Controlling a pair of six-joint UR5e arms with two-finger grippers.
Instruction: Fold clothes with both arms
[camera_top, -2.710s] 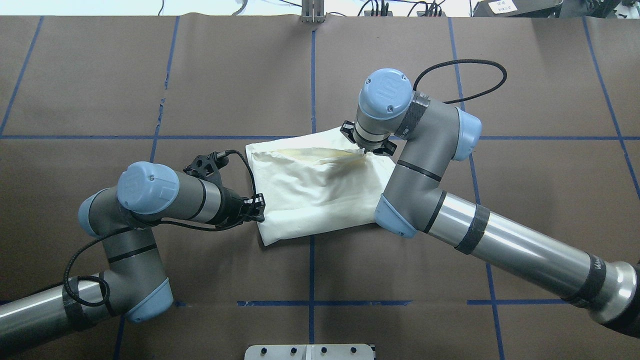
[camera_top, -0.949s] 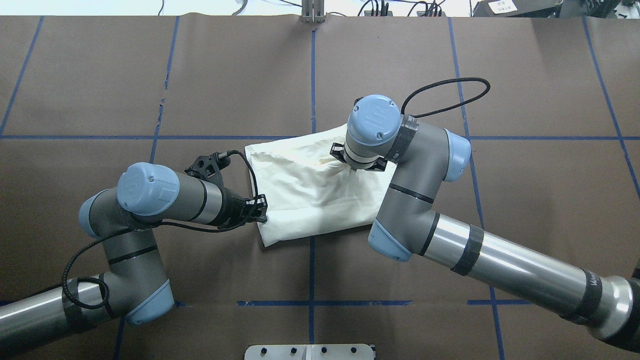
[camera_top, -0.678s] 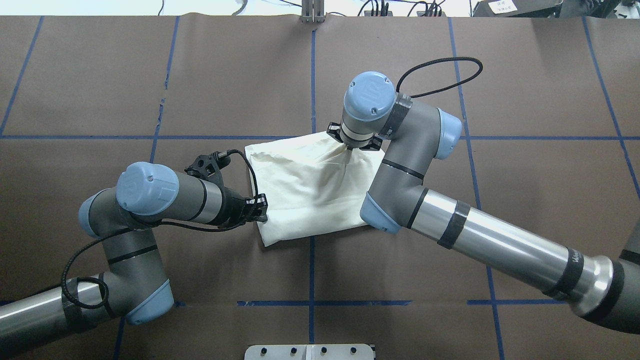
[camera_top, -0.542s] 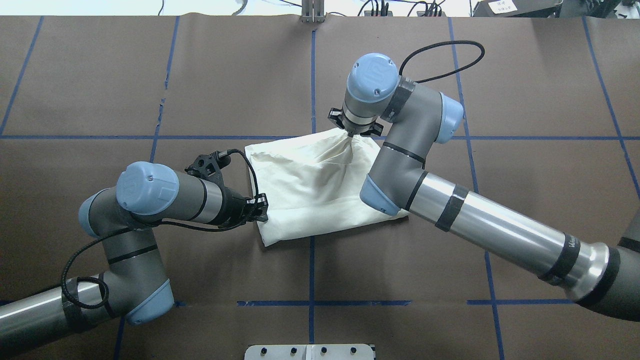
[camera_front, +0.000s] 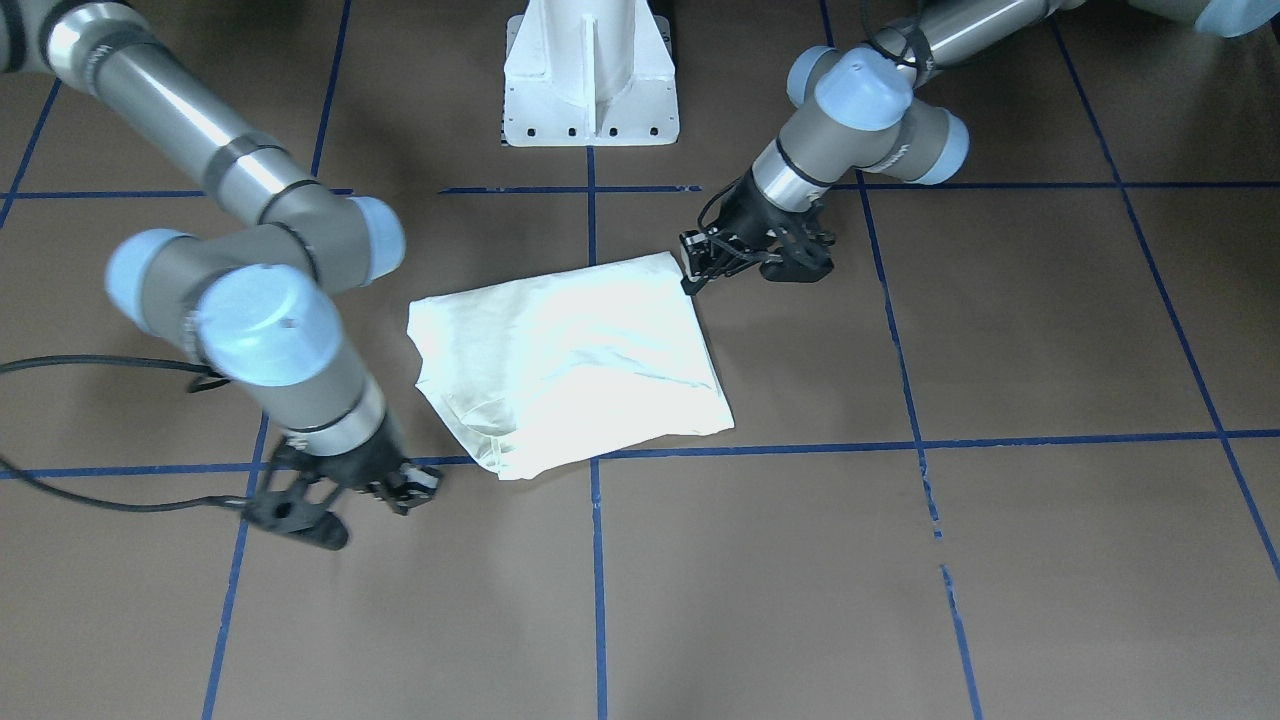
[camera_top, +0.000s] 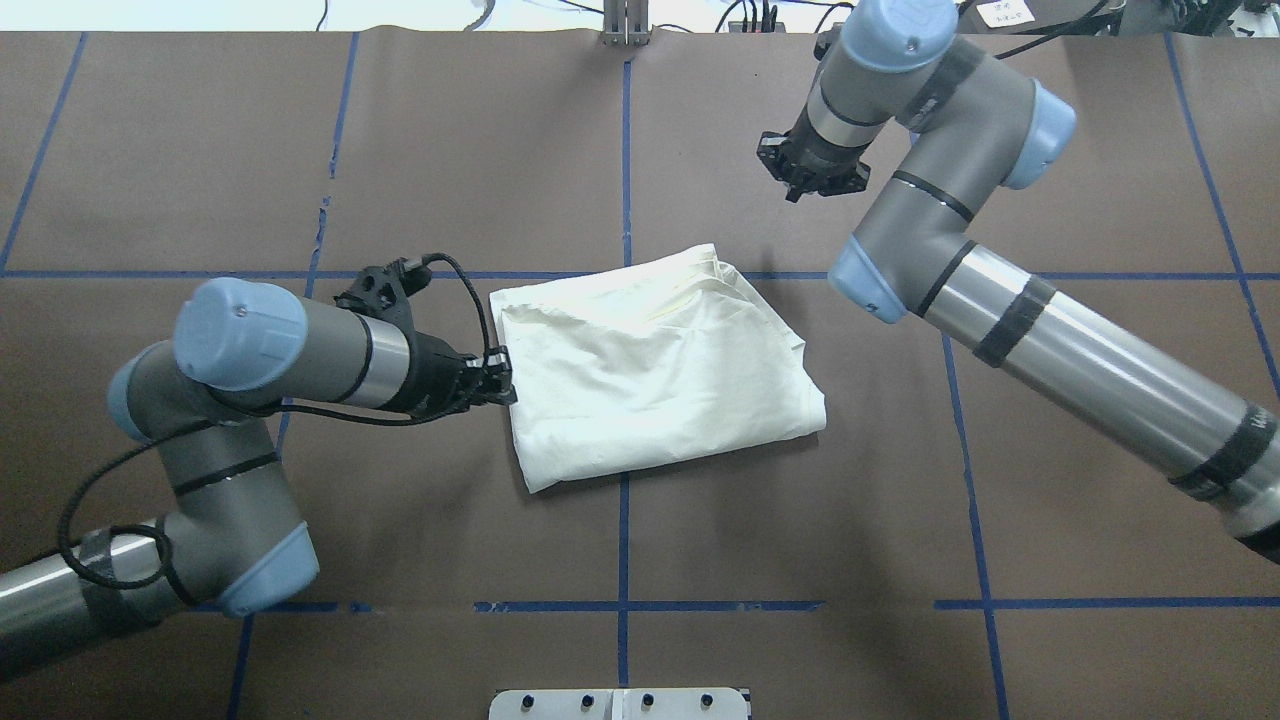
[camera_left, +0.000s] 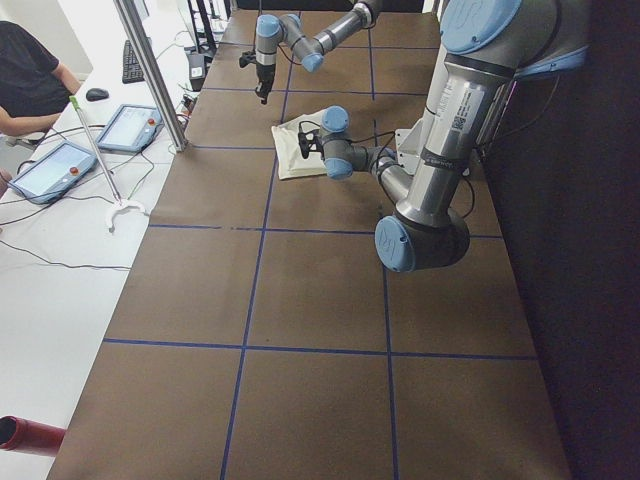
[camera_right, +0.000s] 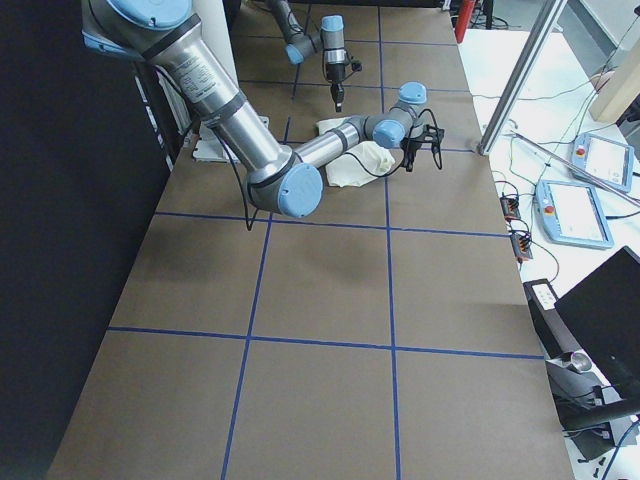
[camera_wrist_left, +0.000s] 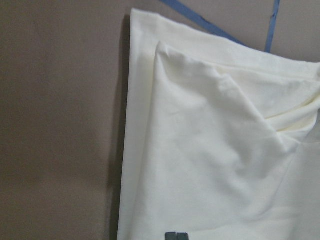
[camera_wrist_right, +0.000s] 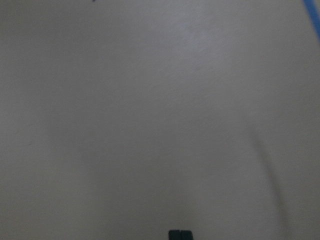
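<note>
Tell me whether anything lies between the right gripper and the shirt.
Nothing visible does. The right gripper hangs over bare brown table paper past the far corner of the T-shirt, apart from the cloth, with only open paper between them.

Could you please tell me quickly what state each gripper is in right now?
Left gripper: at the shirt's edge; shut.
Right gripper: clear of the shirt, holding nothing; shut.
</note>
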